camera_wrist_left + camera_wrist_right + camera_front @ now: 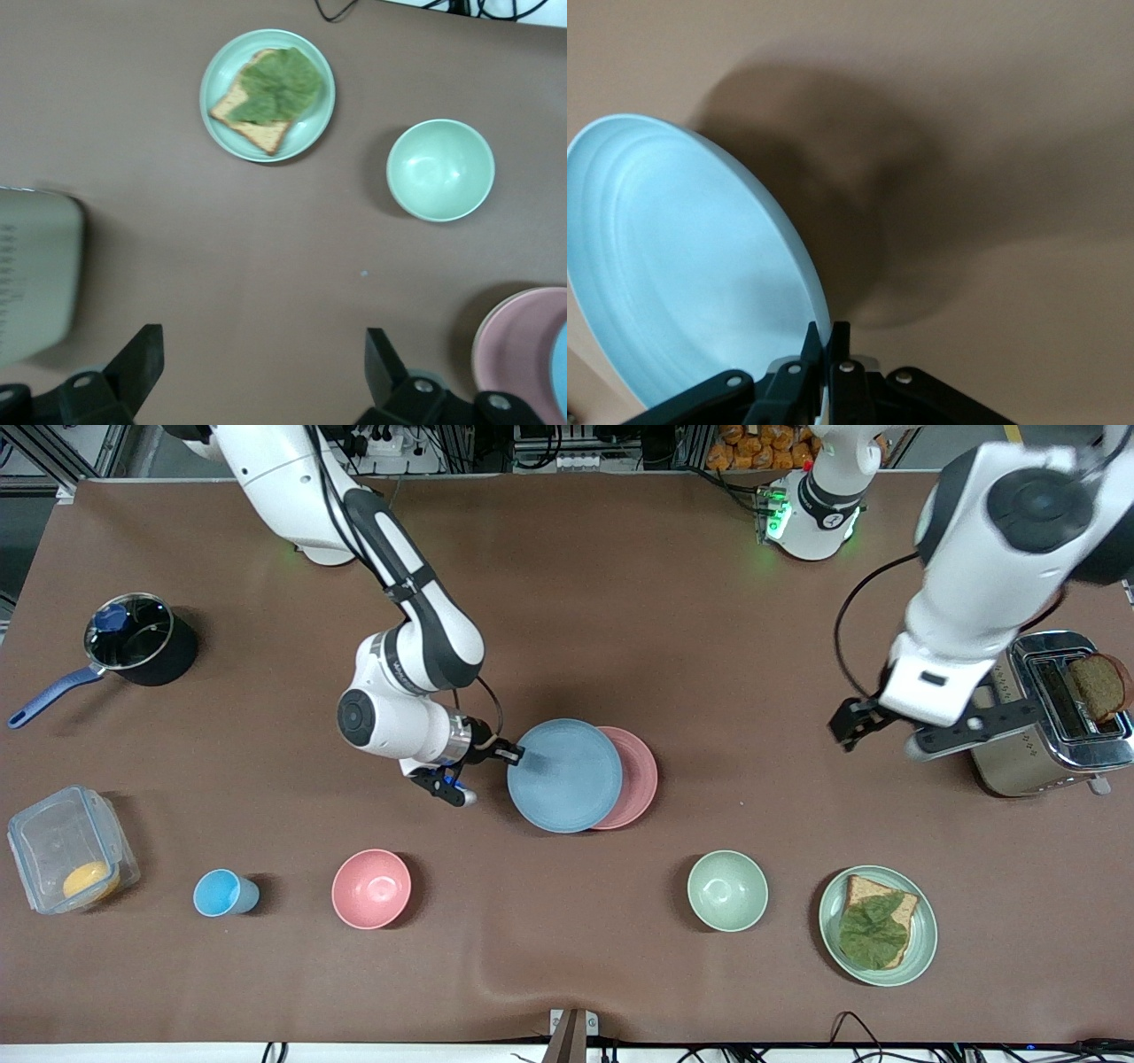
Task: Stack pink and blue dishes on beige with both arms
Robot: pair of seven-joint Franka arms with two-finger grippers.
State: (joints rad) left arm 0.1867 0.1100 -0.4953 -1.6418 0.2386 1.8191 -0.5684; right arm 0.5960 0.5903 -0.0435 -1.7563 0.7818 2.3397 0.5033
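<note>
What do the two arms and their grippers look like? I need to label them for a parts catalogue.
Both arms are white, rounded shells with black joint bands. The left arm trails a black cable, and its base glows green. The left gripper has slim black fingers with small silver screws. The right gripper is dark, behind a silver wrist ring.

Near the tabletop's (567,602) edge closest to the front camera we see a row: a clear plastic box (71,849) with something orange inside, a small blue cup (224,893), a pink bowl (371,888), a green bowl (727,890) and a green plate (878,926) carrying bread topped with a leaf. A dark saucepan (137,642) with a blue handle sits toward the right arm's end. At the left arm's end stands a silver toaster (1050,722) holding a slice of dark bread (1099,685).
</note>
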